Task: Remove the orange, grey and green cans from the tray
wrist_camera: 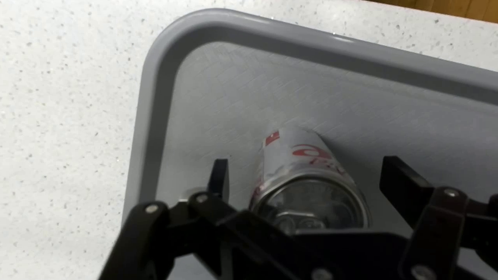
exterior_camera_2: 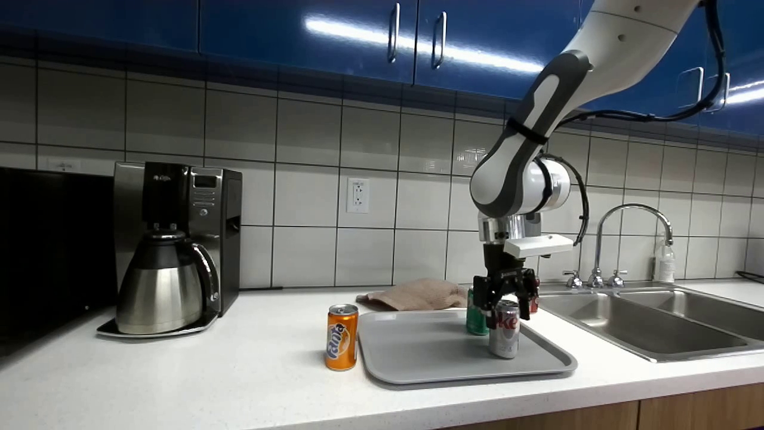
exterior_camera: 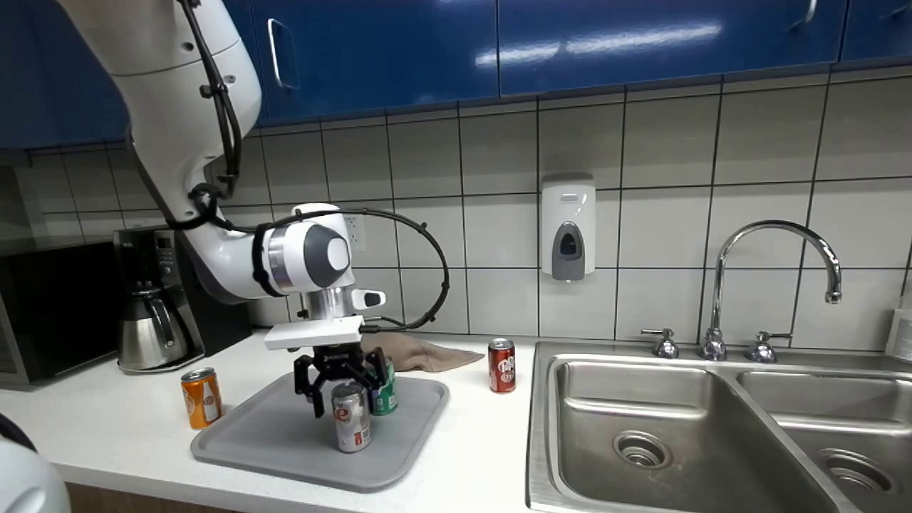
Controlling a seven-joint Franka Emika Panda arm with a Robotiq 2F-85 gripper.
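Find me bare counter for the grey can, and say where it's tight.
Bare counter lies between the coffee maker and the orange can, and also between the tray, sink and red can. Crowded: around the open gripper, the grey can between its jaws, the green can close by.

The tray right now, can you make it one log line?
hand: open around grey can; grey can: on tray; green can: on tray; orange can: off tray

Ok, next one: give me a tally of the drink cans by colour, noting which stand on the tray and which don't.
Orange can: 1, off the tray
Grey can: 1, on the tray
Green can: 1, on the tray
Red can: 1, off the tray
Total: 4 cans, 2 on the tray and 2 off
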